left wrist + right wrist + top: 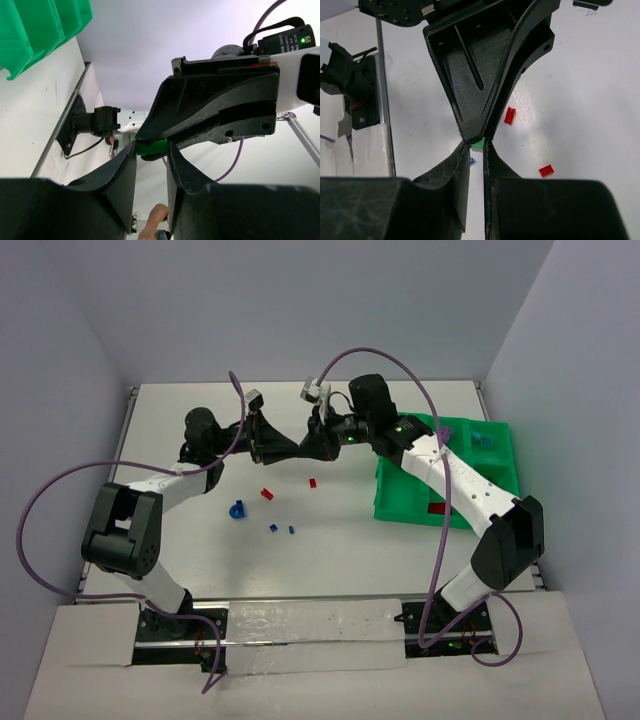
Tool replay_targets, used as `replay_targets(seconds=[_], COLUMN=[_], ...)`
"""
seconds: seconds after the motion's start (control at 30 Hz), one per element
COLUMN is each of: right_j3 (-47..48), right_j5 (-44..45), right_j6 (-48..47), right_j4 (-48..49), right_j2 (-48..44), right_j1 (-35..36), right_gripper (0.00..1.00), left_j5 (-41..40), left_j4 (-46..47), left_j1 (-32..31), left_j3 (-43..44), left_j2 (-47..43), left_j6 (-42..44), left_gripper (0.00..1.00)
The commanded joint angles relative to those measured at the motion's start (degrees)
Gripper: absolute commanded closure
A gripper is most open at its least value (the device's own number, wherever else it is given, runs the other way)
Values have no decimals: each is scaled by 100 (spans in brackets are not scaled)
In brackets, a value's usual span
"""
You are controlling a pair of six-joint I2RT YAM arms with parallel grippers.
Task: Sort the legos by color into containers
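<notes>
Above the middle of the table my two grippers meet tip to tip. A small green lego (pixel 156 147) is pinched between the tips of my left gripper (pixel 152 151). My right gripper (pixel 476 145) is shut on the same green lego (pixel 479 143) from the opposite side. From above, the left gripper (pixel 288 445) and the right gripper (pixel 312 445) hide the brick. On the table lie two red legos (pixel 267 494) (pixel 312 482) and small blue legos (pixel 272 528). The green tray of containers (pixel 400 498) sits at the right.
A larger blue piece (pixel 238 509) lies left of the loose bricks. The tray holds a red brick (pixel 436 508) and blue pieces (pixel 485 440). Purple cables loop over both arms. White walls close off the table's back and sides.
</notes>
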Motion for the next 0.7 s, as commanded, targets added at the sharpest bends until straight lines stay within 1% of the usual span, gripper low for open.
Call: replay_targets(seconds=[0.0,0.03,0.07,0.1,0.13,0.17,0.2,0.3,0.37,0.4,0.43,0.47,0.5,0.53,0.57,0.6,0.67], right_j3=[194,176,159,137,87,50,-7,-257,-382,-511,-591,-721,-808,-878,-893,-899,-973], right_j5=[25,25,25,25,25,29,69,139,165,233,288,353,526,652,834,912,1309], right_j6=[93,81,59,55,29,-1,-65,-203,-309,-348,-391,-468,-520,-564,-586,-613,-708], right_j4=[179,162,146,133,95,85,-4,-193,-474,-672,-821,-950,-1198,-1396,-1705,-1838,-2260], right_j2=[-43,-58,-58,-62,-96,-124,-173,-380,-487,-608,-680,-746,-871,-936,-981,-998,-1067], right_j1=[82,82,82,82,83,89,73,-13,-144,-318,-464,-614,-963,-1229,-1620,-1788,-2472], right_gripper=[100,100,100,100,100,100,100,100,100,100,100,100,100,100,100,100,100], left_j5=[-40,-40,-40,-43,-66,-67,-75,-75,-75,-225,-381,-714,-1022,-1305,-1660,-1952,-2385], left_j4=[-321,-368,-443,-573,-831,-866,-1167,-1481,-2461,-3068,-3801,-5031,-5741,-6348,-6577,-6704,-7000], left_j1=[-14,1,3,26,79,89,180,464,684,776,806,809,782,767,754,748,729], left_j3=[24,50,78,117,178,188,284,449,841,1228,1504,1750,2072,2201,2211,2209,2171], left_j2=[-196,-205,-212,-216,-242,-266,-274,-248,-247,-262,-272,-288,-319,-395,-461,-516,-641], left_j6=[528,580,638,744,949,980,1249,1554,2466,3513,4234,4878,5823,6301,6649,6785,7278], left_gripper=[63,40,31,27,2,2,1,1,1,1,1,1,1,1,1,1,1])
